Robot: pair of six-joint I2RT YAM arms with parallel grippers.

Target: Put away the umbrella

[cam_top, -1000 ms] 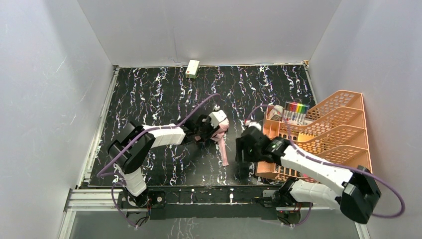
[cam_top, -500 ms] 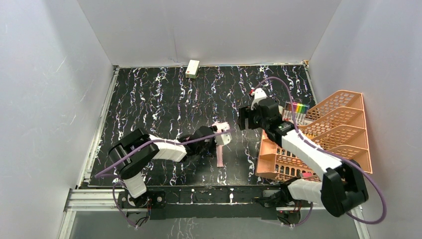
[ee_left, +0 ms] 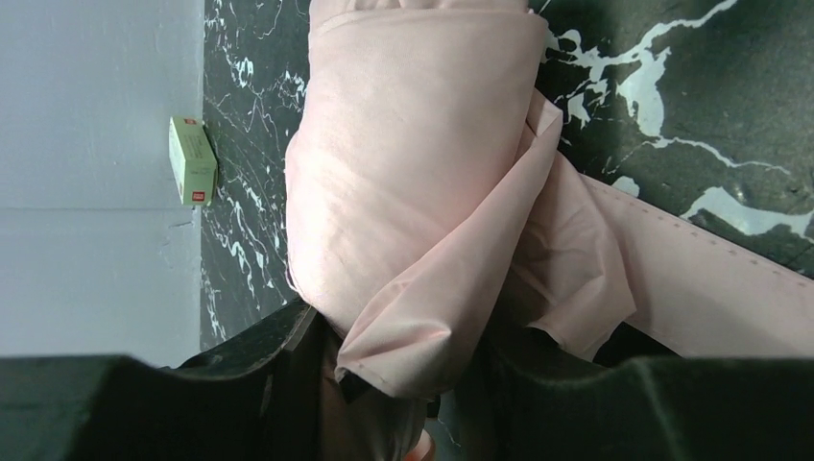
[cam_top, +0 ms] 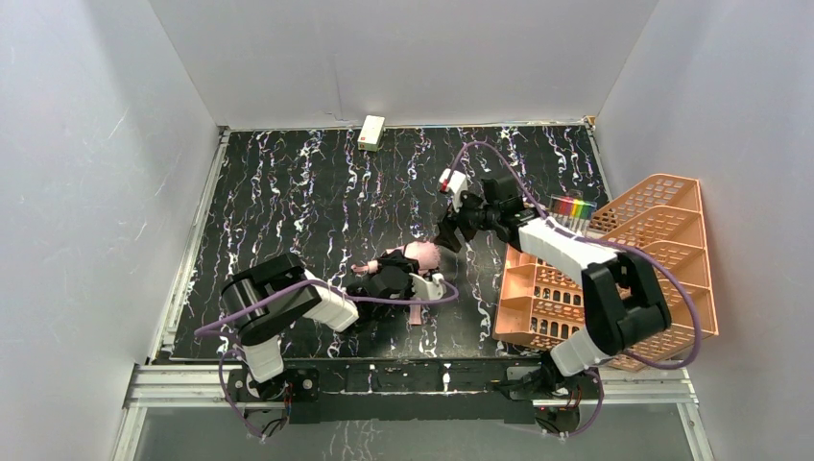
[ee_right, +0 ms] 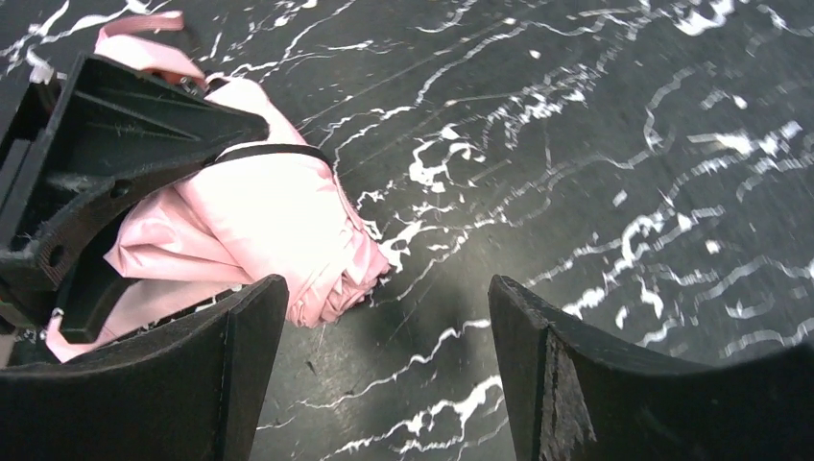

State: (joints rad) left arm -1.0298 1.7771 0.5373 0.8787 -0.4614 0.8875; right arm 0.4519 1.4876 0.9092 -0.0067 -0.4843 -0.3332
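Note:
The umbrella [cam_top: 423,255] is folded into a pale pink bundle and lies on the black marbled table near the middle. My left gripper [cam_top: 389,279] is shut on its near end. In the left wrist view the pink fabric [ee_left: 413,182] fills the frame and runs down between the jaws of my left gripper [ee_left: 403,384]. The flat pink strap [ee_left: 720,288] trails towards the table's front edge. My right gripper [cam_top: 447,237] is open and empty just right of the umbrella's far end. In the right wrist view the umbrella [ee_right: 269,221] lies ahead and left of my right gripper [ee_right: 384,365], apart from it.
An orange mesh organiser rack [cam_top: 662,252] stands at the right, with coloured markers [cam_top: 574,206] in its far compartment. A small cream box [cam_top: 371,132] lies by the back wall and also shows in the left wrist view [ee_left: 192,160]. White walls enclose the table.
My left gripper has turned the umbrella, and it now lies more sideways. My right gripper has swung from beside the rack towards the back and a little left, up to the umbrella's end.

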